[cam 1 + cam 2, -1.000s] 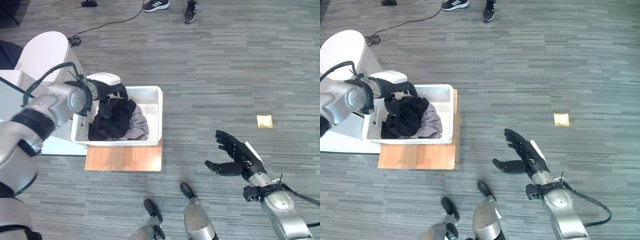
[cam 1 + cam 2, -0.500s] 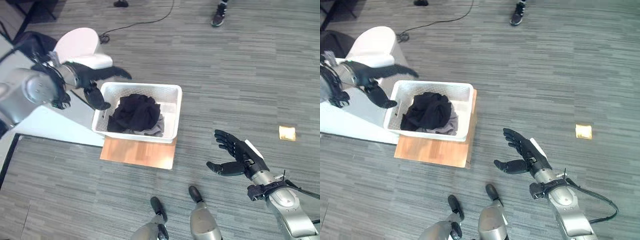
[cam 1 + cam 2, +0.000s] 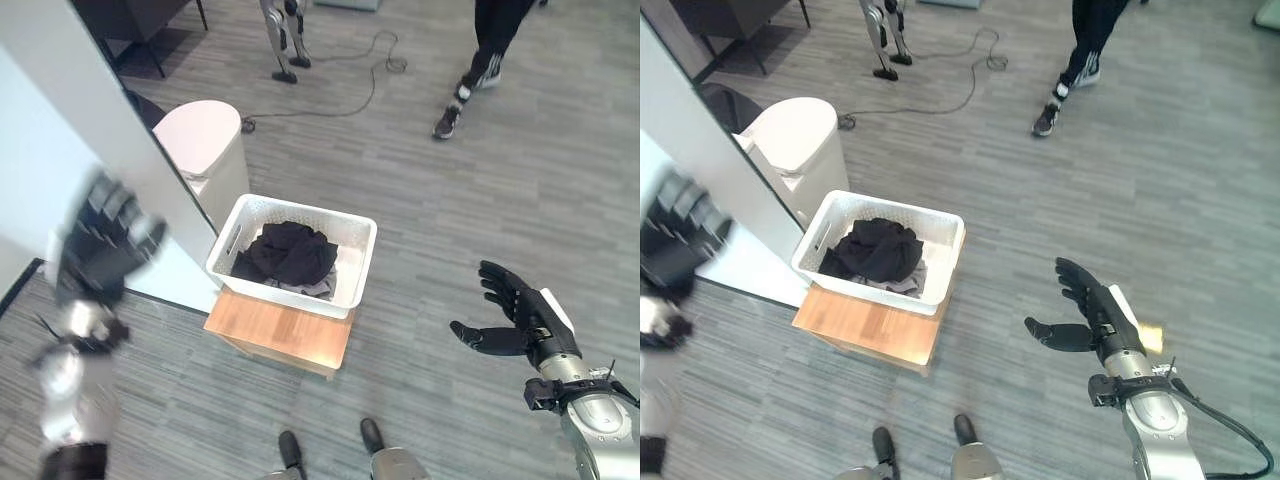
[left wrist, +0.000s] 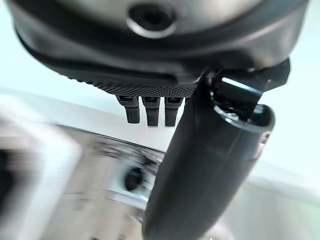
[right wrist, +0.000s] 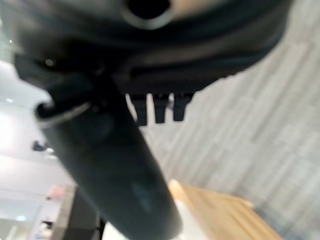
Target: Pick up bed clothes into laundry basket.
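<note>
The white laundry basket [image 3: 345, 262] sits a little toward ten o'clock from the middle of the head view, resting on a low wooden stand [image 3: 283, 334] whose top shows along the basket's near edge. Inside it lies the bed clothes [image 3: 290, 252], a dark, crumpled heap that fills most of the basket, with a strip of lighter grey cloth showing under it on the near side.

The left hand [image 3: 102, 240] is raised at nine o'clock, well apart from the basket and in front of the pale partition [image 3: 60, 140] that runs up toward eleven o'clock. It is blurred there, but its own wrist view shows the fingers [image 4: 146, 109] straight in a row beside the thumb, holding nothing.

The right hand [image 3: 1095, 318] hangs over the grey floor [image 3: 480, 200] at four o'clock, well apart from the basket; its fingers are spread and the thumb stands out to the side (nothing is in it).

A rounded white bin [image 3: 205, 150] stands just beyond the basket at eleven o'clock, beside the partition. At one o'clock a person's leg [image 3: 482, 45] in dark clothing and a dark shoe steps on the floor. A small yellowish scrap [image 3: 1150, 338] lies on the floor just past the right hand.
</note>
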Controlling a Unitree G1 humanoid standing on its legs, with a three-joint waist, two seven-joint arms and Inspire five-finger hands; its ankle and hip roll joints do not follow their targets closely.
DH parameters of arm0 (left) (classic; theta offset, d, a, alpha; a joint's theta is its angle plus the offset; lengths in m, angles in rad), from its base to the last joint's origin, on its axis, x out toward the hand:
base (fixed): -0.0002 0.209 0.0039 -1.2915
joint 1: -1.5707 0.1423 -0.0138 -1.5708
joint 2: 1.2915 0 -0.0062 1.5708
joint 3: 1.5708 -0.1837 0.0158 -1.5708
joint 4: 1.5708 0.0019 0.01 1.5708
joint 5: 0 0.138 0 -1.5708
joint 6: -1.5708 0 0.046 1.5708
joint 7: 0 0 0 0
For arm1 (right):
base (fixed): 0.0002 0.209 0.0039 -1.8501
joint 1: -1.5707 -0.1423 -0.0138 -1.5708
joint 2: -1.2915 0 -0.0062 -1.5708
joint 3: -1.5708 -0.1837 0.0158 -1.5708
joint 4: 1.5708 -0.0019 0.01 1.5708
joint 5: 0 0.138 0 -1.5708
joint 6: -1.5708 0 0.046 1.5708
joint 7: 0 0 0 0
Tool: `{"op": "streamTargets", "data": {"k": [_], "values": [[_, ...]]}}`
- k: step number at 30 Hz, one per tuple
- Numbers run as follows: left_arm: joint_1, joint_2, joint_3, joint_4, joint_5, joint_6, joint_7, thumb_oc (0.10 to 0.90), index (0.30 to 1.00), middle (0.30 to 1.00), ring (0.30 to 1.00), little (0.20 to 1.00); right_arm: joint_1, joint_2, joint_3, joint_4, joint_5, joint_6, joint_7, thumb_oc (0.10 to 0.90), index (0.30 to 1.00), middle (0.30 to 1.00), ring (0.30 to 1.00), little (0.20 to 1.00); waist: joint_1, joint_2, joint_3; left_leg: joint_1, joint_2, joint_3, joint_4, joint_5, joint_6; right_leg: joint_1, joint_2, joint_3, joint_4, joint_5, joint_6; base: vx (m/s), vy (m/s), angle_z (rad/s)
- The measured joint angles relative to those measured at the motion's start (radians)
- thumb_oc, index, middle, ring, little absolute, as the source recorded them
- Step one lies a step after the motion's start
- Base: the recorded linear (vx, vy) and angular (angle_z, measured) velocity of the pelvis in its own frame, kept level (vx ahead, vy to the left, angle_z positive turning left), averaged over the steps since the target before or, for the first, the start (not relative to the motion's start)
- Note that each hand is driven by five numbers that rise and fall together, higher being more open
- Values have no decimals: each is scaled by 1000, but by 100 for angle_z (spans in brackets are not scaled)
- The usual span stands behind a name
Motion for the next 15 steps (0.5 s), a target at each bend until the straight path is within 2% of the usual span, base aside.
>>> {"op": "streamTargets", "data": {"k": [2, 3, 4, 7, 11, 12, 13, 14, 15], "values": [[46, -96, -12, 63, -2, 33, 0, 800, 900, 900, 900, 900, -2, 45, 8, -1, -11, 0, -15, 800, 900, 900, 900, 900, 22, -22, -13, 1, -6, -8, 0, 0, 0, 8, -7, -5, -5, -1, 0, -12, 31, 13], [61, -148, -17, 90, -26, 38, 0, 800, 900, 900, 900, 900, -8, 69, 18, -3, -14, -1, -34, 800, 900, 900, 900, 900, 38, -24, -15, 3, -12, -14, 0, 2, 2, 13, -13, -9, -7, -2, 0, -12, 33, 19], [75, -164, -28, 95, -33, 41, 0, 800, 900, 900, 900, 900, -14, 77, 34, -3, -17, -1, -40, 800, 900, 900, 900, 900, 46, -23, -15, 3, -16, -19, 0, 3, 4, 16, -17, -14, -7, -2, 0, -13, 28, 20], [82, -196, -73, 84, -33, 28, 14, 800, 900, 900, 900, 900, -27, 141, 104, -9, -33, -2, -87, 800, 900, 900, 900, 900, 78, -1, -19, 3, -29, -57, 0, 12, 14, 36, -28, -57, -7, -1, -2, -74, 37, 37], [57, -248, -116, 79, -30, -6, 70, 800, 900, 900, 900, 900, -52, 179, 233, -7, -36, -12, -114, 800, 900, 900, 900, 900, 121, 38, -24, -4, -45, -78, 0, 18, 23, 45, -39, -86, 21, -15, 7, -50, 23, 29], [32, -276, -128, 80, -31, -17, 101, 800, 900, 900, 900, 900, -48, 173, 250, 0, -37, -22, -126, 800, 900, 900, 900, 900, 114, 48, -26, -1, -53, -116, 0, 18, 24, 42, -44, -112, 54, -40, 11, -42, -20, 77], [8, -306, -135, 79, -33, -27, 120, 800, 900, 900, 900, 900, -38, 177, 258, 1, -37, -27, -128, 800, 900, 900, 900, 900, 125, 52, -22, -4, -63, -156, 0, 19, 24, 48, -42, -124, 89, -63, 8, 1, -16, 106], [-6, -310, -149, 81, -33, -36, 131, 800, 900, 900, 900, 900, -27, 181, 252, 0, -35, -33, -127, 800, 900, 900, 900, 900, 131, 56, -16, -19, -78, -195, 11, 25, 30, 52, -38, -115, 119, -86, 2, -1, -23, 164], [-33, -307, -167, 76, -32, -39, 141, 800, 900, 900, 900, 900, -4, 183, 248, 0, -34, -43, -136, 800, 900, 900, 900, 900, 93, 51, -17, -35, -83, -265, 27, 11, 39, 47, -31, -50, 179, -134, 0, 34, -89, 176]]}}
